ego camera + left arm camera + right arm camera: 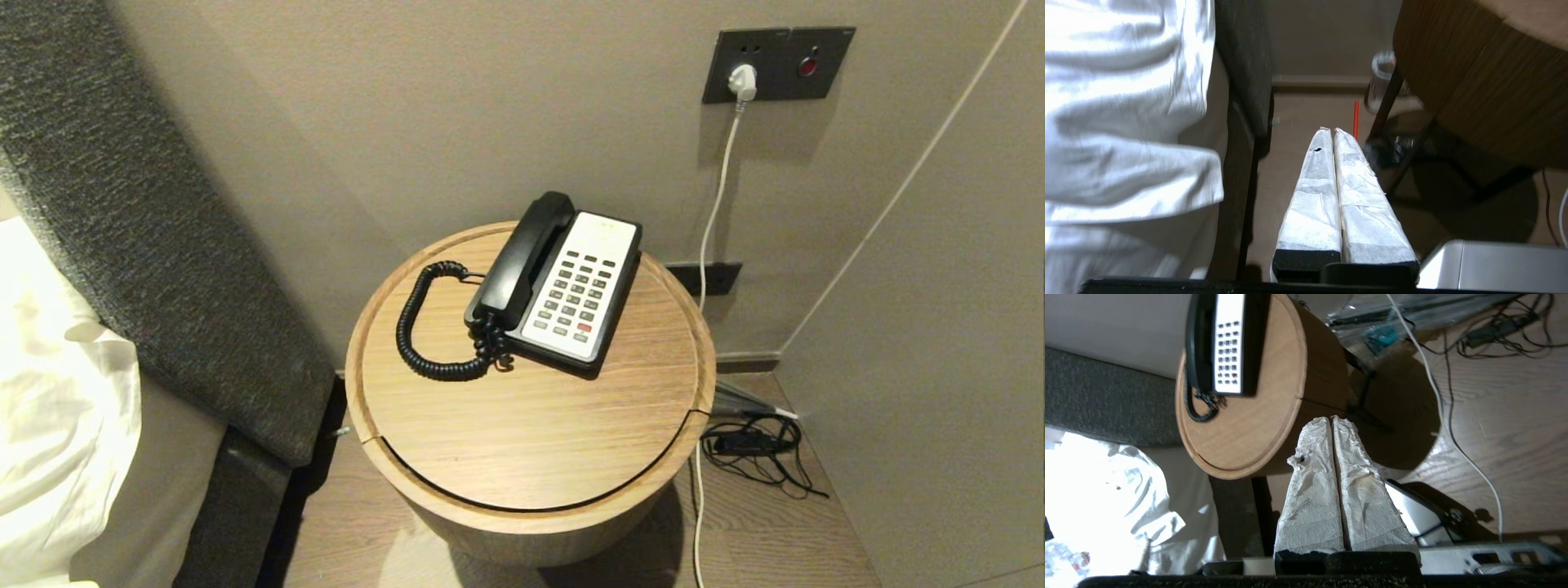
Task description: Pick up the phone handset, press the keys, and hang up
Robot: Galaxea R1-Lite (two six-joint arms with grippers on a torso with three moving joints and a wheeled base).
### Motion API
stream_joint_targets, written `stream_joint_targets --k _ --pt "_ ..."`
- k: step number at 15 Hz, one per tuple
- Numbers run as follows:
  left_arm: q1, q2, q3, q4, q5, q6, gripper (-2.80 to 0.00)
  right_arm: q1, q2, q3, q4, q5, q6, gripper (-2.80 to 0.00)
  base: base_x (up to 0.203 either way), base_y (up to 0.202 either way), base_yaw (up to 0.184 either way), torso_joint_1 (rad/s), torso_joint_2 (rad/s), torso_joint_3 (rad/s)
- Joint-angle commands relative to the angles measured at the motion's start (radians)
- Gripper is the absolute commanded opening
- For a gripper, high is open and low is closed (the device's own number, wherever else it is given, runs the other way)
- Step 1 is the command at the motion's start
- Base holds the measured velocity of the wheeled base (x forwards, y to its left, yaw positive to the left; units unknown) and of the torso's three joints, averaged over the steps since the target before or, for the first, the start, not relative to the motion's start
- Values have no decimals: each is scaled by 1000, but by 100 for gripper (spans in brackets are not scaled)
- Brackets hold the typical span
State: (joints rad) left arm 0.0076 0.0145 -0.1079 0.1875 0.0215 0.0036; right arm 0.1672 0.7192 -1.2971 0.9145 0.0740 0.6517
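Note:
The black phone handset [522,257] lies in its cradle on the left side of the black phone base, with its coiled cord [424,335] looping onto the round wooden table [531,433]. The keys [575,296], dark grey with one red, sit in the white faceplate. The handset [1194,343] and keys [1227,353] also show in the right wrist view. My left gripper [1331,130] is shut and empty, beside the bed, a little above tabletop height. My right gripper [1330,419] is shut and empty, in front of the table, well above tabletop height. Neither arm shows in the head view.
A grey padded headboard [147,245] and white bedding [57,408] stand left of the table. A white cable [718,196] runs from the wall socket [775,64] to the floor, where black cables [759,449] lie at the right.

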Motion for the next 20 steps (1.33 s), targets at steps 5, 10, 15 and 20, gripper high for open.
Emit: stream_joint_targets --k 5,10,15,20 --pt "0 -13 40 -23 -13 26 -280 -58 -310 214 15 -9 -86 -280 0 0 0 0 0 0" --pt "0 -13 46 -36 -15 26 -280 -141 -479 394 -40 42 -267 -280 0 0 0 0 0 0" --pt "0 -13 46 -36 -15 26 -280 -160 -601 648 -173 33 -353 -280 0 0 0 0 0 0" --pt "0 -13 46 -36 -15 26 -280 -162 -620 1041 -639 -22 -461 -280 0 0 0 0 0 0"
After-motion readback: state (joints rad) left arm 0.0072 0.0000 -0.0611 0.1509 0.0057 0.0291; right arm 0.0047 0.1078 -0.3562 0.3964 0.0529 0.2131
